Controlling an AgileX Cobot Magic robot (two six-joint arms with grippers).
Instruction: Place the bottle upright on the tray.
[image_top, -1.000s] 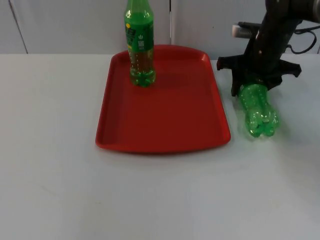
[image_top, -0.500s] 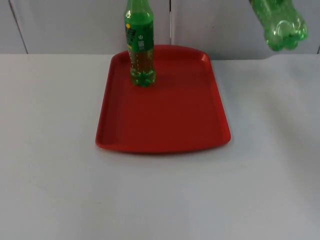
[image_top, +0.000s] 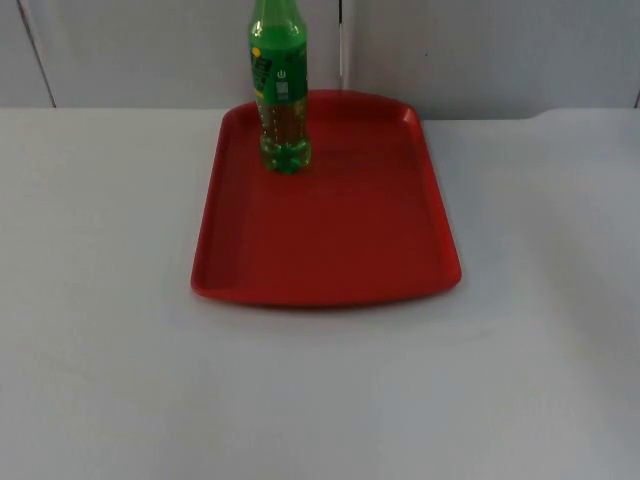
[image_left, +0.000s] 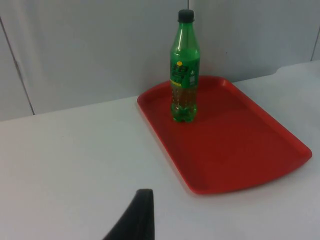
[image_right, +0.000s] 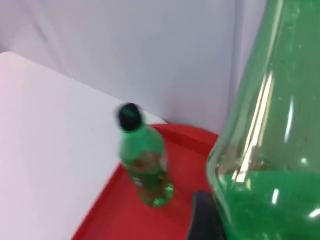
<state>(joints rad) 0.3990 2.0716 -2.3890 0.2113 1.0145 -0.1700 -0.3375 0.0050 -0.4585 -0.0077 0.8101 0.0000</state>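
A red tray lies on the white table. One green bottle with a black cap stands upright at the tray's far left corner, also seen as bottle and bottle. A second green bottle looms close in the right wrist view, raised above the tray's right side. My right gripper is shut on this second bottle. My left gripper waits over the bare table, back from the tray.
The white table spreads wide to the left, right and front of the tray. A grey partition wall closes off the far edge just behind the tray.
The right gripper has lifted the second bottle off the table right of the tray, up and out of the top view. The tray and the standing bottle have stayed put.
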